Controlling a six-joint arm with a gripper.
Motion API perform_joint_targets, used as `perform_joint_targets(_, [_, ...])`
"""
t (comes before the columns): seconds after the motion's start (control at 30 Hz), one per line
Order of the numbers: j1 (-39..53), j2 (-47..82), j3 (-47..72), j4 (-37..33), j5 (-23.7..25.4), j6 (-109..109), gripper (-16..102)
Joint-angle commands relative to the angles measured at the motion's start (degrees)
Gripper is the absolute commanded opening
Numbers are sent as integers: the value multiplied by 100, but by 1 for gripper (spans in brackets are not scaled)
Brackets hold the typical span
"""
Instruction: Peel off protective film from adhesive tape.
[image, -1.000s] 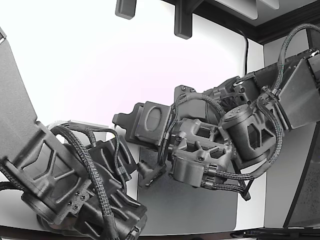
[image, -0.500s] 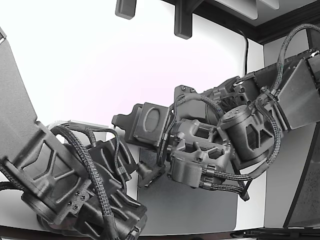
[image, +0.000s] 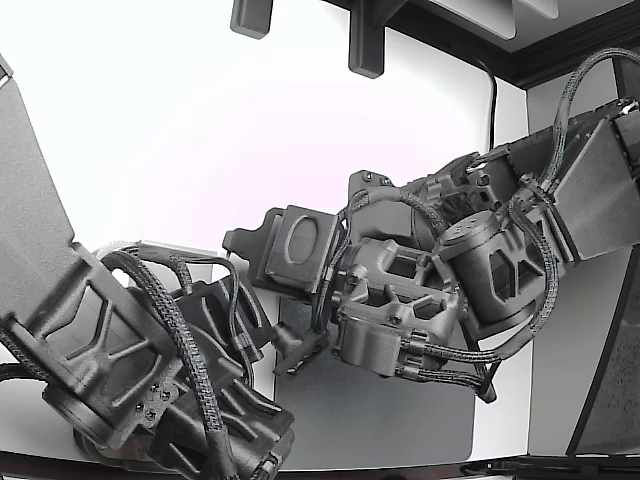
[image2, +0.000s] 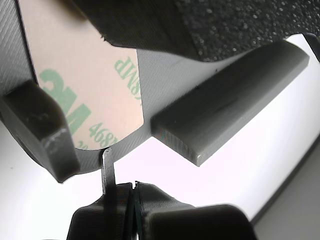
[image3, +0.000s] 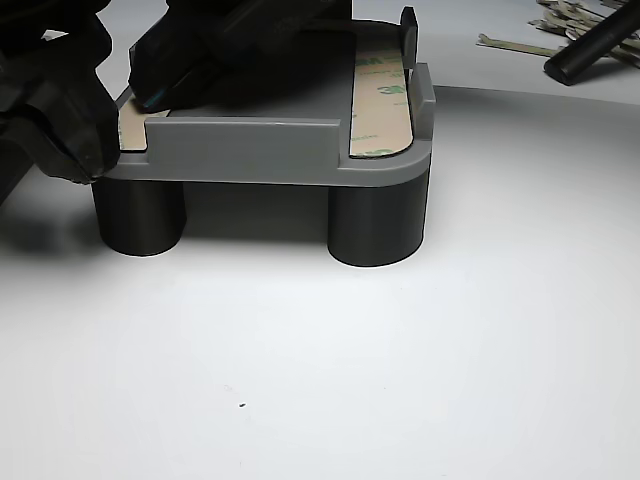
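In the wrist view a tan protective film (image2: 85, 95) with green print covers a tape strip on a grey part (image2: 225, 110). My gripper (image2: 131, 190) sits just off the film's rounded end. Its jaws are pressed together, and a thin tab of the film (image2: 107, 167) runs from the film's edge down into them. My gripper (image: 290, 350) is at the edge of the grey part (image: 295, 245), which stands on the table. The other view shows the grey part (image3: 260, 150) on dark legs, with a film-covered strip (image3: 380, 100) along its right end.
Several peeled film strips (image3: 520, 42) and a black rod (image3: 590, 50) lie on the white table at the back right of the other view. A dark arm body (image3: 50, 100) crowds the part's left end there. A grey mat (image: 400, 420) lies under the arms.
In the exterior view my arm and gripper have shifted slightly to the left and down. The grey part has barely moved.
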Motion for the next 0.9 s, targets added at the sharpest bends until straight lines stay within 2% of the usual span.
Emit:
perform_joint_targets(0.0, [-44, 88, -193, -26, 18, 9, -11])
perform_joint_targets(0.87, [-44, 9, -281, 26, 62, 35, -11])
